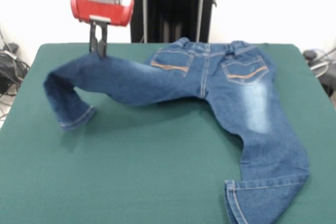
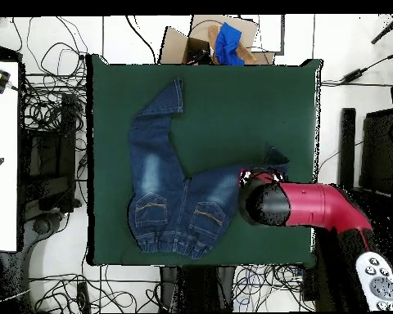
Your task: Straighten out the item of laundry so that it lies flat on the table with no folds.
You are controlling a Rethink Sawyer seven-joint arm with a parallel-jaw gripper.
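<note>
My tool (image 1: 98,50) at the upper left of the front view pinches one leg of the jeans (image 1: 210,82) and holds it up off the green surface (image 1: 157,171). That leg's end hangs down at the left. The waist lies at the top middle. The other leg lies flat toward the lower right.
</note>
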